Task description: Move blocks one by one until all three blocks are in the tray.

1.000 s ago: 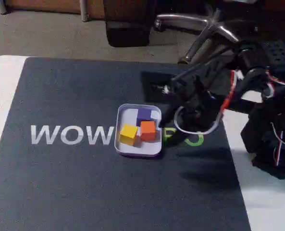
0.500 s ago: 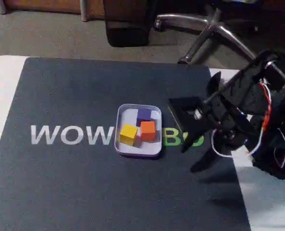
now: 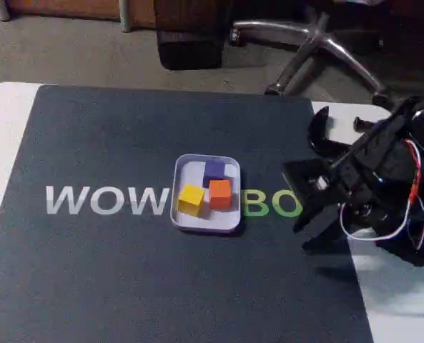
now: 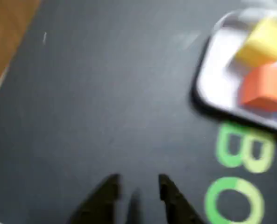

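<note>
The pale tray (image 3: pixel 188 168) sits mid-mat in the fixed view and holds all three blocks: yellow (image 3: pixel 191 198) at front left, orange (image 3: pixel 219 193) beside it, purple (image 3: pixel 214 170) behind. My gripper (image 3: pixel 299 201) hovers to the right of the tray, well clear of it, open and empty. In the wrist view the two dark fingertips of the gripper (image 4: pixel 138 181) stand apart at the bottom edge over bare mat. The tray (image 4: pixel 217 79) is at the upper right there, with the yellow block (image 4: pixel 264 41) and the orange block (image 4: pixel 265 86) blurred inside it.
A dark mat (image 3: pixel 126 271) with white "WOW" (image 3: pixel 106 200) and green "BO" (image 3: pixel 272 204) lettering covers the white table (image 3: pixel 1 136). The arm's base and loose wires (image 3: pixel 405 214) fill the right edge. An office chair base (image 3: pixel 319 43) stands behind the table.
The arm has swung back to the right, away from the tray, and dropped lower. The three blocks stay put in the tray.
</note>
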`<state>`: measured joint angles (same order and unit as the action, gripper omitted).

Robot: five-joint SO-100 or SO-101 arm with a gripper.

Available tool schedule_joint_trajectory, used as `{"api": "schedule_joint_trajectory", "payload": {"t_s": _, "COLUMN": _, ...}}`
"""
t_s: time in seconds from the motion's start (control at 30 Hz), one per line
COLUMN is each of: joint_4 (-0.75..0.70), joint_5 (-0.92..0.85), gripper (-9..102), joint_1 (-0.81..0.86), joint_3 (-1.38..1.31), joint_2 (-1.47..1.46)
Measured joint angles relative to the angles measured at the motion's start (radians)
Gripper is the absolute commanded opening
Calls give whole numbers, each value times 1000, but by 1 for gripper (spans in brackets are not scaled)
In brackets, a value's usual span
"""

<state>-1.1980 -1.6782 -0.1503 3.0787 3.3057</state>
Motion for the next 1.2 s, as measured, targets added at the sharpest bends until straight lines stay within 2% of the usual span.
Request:
{"api": "schedule_joint_trajectory", "payload": {"t_s": 0.2, "joint_4": -34, "joint_5": -23, "gripper": -6, "joint_1": -12, "joint_3": 91, "joint_2": -11}}
{"api": "schedule_joint_trajectory", "payload": {"t_s": 1.2, "joint_4": -75, "joint_5": 11, "gripper": -6, "joint_1": -17, "joint_3": 95, "joint_2": 6}}
